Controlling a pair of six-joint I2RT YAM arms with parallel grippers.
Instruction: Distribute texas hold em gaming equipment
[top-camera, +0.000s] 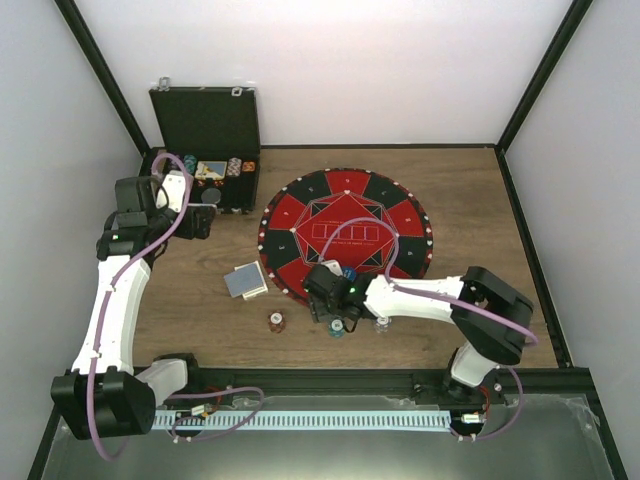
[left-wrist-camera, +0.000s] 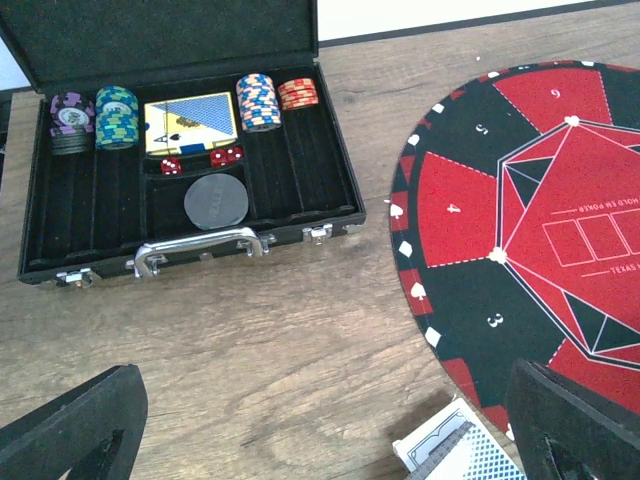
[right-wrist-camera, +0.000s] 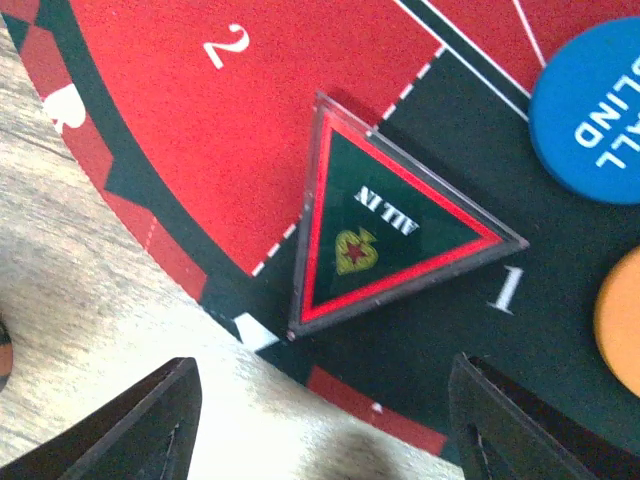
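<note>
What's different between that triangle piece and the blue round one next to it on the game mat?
Shape: the triangle piece has three corners, the blue disc is round. Colour: the triangle piece is dark green with a red border and clear rim; the blue disc is solid blue. Print: the triangle piece reads ALL IN, the blue disc bears white lettering, partly out of frame. Both lie flat on the mat.

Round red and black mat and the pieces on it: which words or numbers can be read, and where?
"ALL IN": clear triangular token, green with red border, upside down.
"1", "2", "3", "4", "5", "6": seat fields of the round red and black mat.
"HOLD EM", "TEXAS": mat centre, cropped.
"LIND", "LL": blue round disc, cropped.
Black round disc in black hinged case: too blurred.
</note>
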